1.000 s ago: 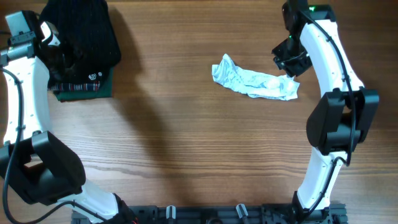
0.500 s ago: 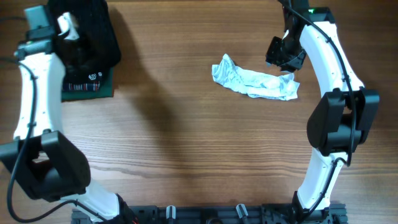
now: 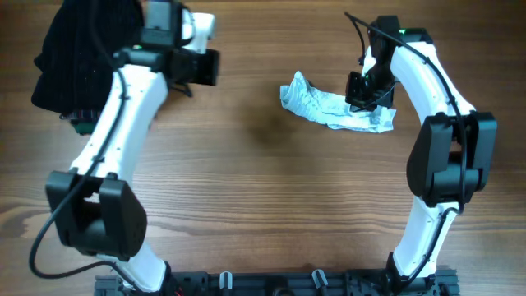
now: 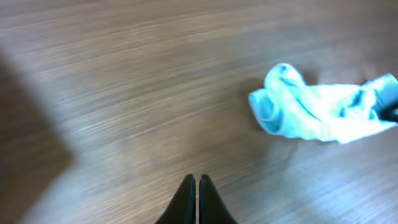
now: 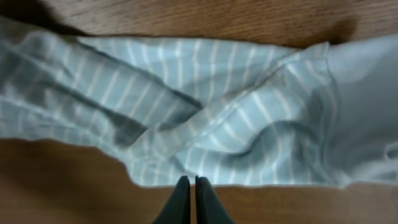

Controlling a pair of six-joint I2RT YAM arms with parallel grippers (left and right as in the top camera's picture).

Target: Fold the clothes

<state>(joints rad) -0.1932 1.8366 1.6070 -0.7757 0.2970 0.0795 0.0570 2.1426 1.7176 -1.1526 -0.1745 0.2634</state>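
Bench [image 3: 246, 205]: wood surface, one dark pile at the far left, one pale item at upper centre-right.

Left arm: one second ago it stood over the dark pile at the far-left edge. It has since swung across and now reaches toward the middle of the bench, with the left hand [image 3: 205, 67] clear of the black knit garment [image 3: 82, 57] and well apart from the task item. Its wrist view shows the fingers pressed together, holding nothing – closed and empty.

Right arm: it has drawn in from the right end of the item to a position directly above its right half.

The clothes [image 3: 337, 107]: small, pale blue-white, finely striped, lying crumpled in a loose strip. Shape and position are unchanged over the last second, and no fold has been made.

Right hand [image 5: 190, 182]: fingers shut together, tips poised at the near edge of the striped fabric. No cloth appears pinched between them.

Assessment: both arms are converging on the item – an approach stage, with folding not yet begun. Each hand must open before any grasp. The thin, bunched cloth will likely need spreading flat first.
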